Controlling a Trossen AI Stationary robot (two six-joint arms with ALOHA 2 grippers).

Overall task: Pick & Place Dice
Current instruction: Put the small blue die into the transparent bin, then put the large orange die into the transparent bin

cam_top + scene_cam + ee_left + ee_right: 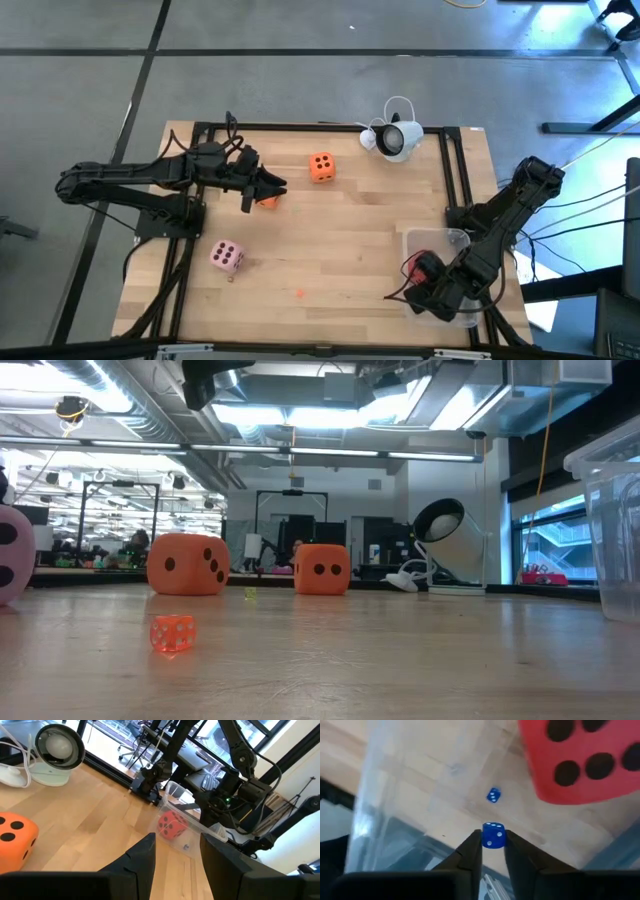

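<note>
Container (436,240) of clear plastic stands at the near right corner of the wooden table (350,250); the right gripper (493,851) is above it, and between its fingertips sits a small blue die (493,835); the two fingers touch this die on both sides, so the pincer is pinching it. A second small blue die (493,795) lies on the floor of the container, a little beyond the held one; a big red die (585,760) rests inside the same container, and in the left wrist view this red die (171,826) shows through the clear wall.

The left gripper (262,190) is over the left middle part of the table, and its fingers (142,860) are spread with a clear gap between them, holding nothing; one orange die (266,200) sits just under its tip, mostly hidden in the high view. The other orange die (321,167) stands apart toward the far side of the table; the pale pink die (227,256) lies near the left edge, closer to the front. In the low view both orange dice stand on the table, and a tiny clear orange die (172,633) lies in front of them. A white lamp (395,138) with its cable is at the far edge.
</note>
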